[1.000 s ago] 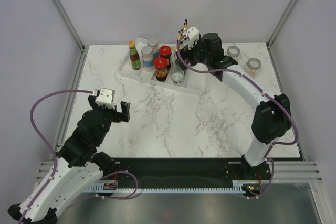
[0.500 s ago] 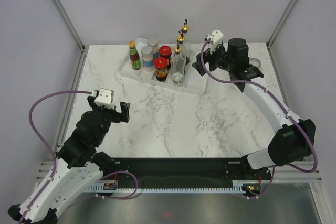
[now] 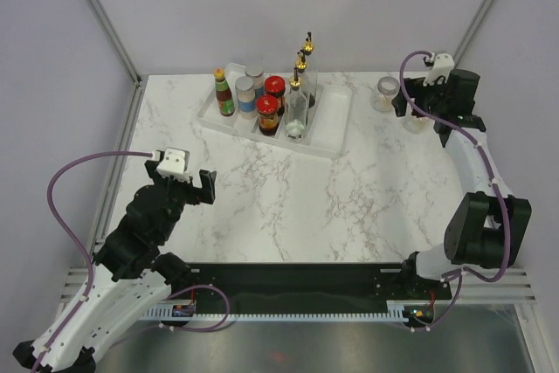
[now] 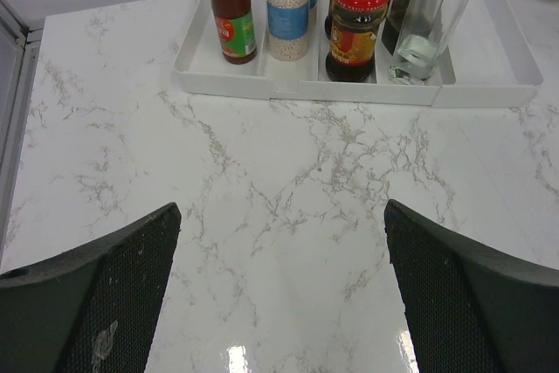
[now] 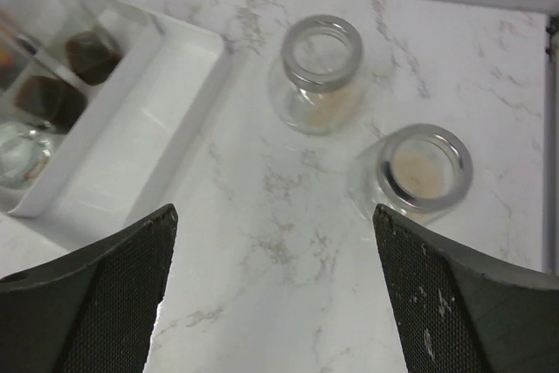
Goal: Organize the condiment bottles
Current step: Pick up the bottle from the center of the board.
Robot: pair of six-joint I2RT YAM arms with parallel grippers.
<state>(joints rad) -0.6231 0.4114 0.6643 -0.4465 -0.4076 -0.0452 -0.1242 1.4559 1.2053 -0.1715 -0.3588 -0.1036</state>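
Jaws apart, the right claw [image 5: 273, 216] hangs over two silver-rimmed jars [image 5: 321, 76] loose on the worktop [image 3: 349, 198] near the tray [image 5: 166, 141], likely to fetch one in; the left claw [image 4: 279, 216] idles, also apart.

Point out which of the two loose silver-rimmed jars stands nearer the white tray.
The jar at upper left in the right wrist view, just off the tray corner; the other jar sits farther right.
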